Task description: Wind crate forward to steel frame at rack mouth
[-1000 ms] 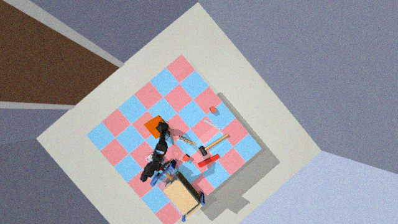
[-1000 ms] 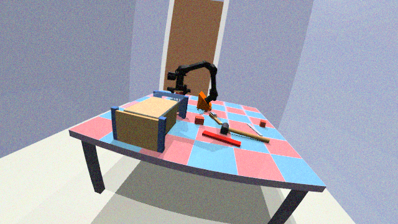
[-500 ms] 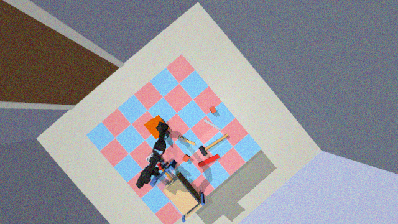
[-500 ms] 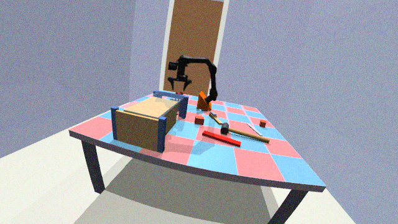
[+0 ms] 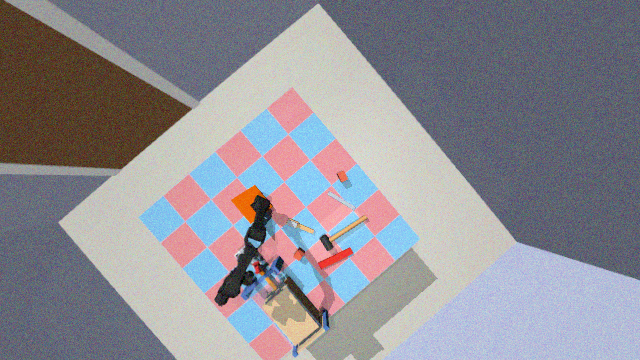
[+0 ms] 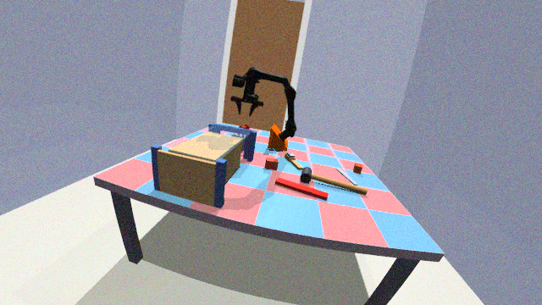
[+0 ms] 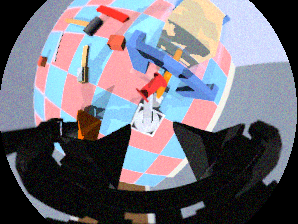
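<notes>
My gripper (image 6: 246, 114) (image 7: 152, 125) is open and empty, raised above the winch with its fingers pointing down. The winch (image 7: 145, 123) is pale and stands on the bench outside the rack mouth. The handle's red grip (image 5: 257, 268) (image 6: 244, 127) (image 7: 152, 86) stands at the winch, clear of my fingers; its pale arm reaches back over the winch top. An orange strap (image 7: 175, 66) runs from there under the blue steel frame (image 6: 230, 127) (image 7: 172, 64). The tan crate (image 5: 301, 331) (image 6: 203, 146) (image 7: 196, 19) lies behind the frame and looks flat; a short stretch of strap shows between them.
An orange wedge (image 5: 245, 201) (image 6: 277, 137) (image 7: 88, 125) stands by the arm's base. A mallet (image 5: 348, 229) (image 6: 339, 184), a red bar (image 5: 336, 258) (image 6: 301, 188) (image 7: 113, 13), a brush-like tool (image 6: 293, 161) (image 7: 84, 65) and two small red blocks (image 5: 299, 254) (image 6: 357, 168) lie on the bench beside the rack.
</notes>
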Robot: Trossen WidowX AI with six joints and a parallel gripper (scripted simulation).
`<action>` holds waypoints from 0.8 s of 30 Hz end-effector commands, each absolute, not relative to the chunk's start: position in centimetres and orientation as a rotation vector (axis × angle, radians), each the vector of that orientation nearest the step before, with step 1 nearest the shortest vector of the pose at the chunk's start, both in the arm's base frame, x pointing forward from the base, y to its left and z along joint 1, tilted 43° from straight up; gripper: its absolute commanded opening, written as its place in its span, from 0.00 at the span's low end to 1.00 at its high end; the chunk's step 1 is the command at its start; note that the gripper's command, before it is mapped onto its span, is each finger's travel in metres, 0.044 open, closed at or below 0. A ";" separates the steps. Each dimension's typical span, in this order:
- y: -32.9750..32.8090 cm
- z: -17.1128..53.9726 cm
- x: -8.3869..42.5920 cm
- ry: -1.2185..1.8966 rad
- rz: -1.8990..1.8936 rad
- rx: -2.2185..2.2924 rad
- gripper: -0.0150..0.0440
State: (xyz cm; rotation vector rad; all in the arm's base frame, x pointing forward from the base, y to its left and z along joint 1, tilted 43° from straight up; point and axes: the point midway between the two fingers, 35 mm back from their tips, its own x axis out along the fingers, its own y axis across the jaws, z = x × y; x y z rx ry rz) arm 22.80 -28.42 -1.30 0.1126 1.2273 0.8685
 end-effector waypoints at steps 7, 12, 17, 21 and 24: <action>-28.5 -1.3 22.8 1.226 0.865 0.110 0.33; -28.5 -1.3 22.8 1.226 0.865 0.110 0.25; -28.5 -1.3 22.8 1.226 0.865 0.110 0.25; -28.5 -1.3 22.8 1.226 0.865 0.110 0.25; -28.5 -1.3 22.8 1.226 0.865 0.110 0.25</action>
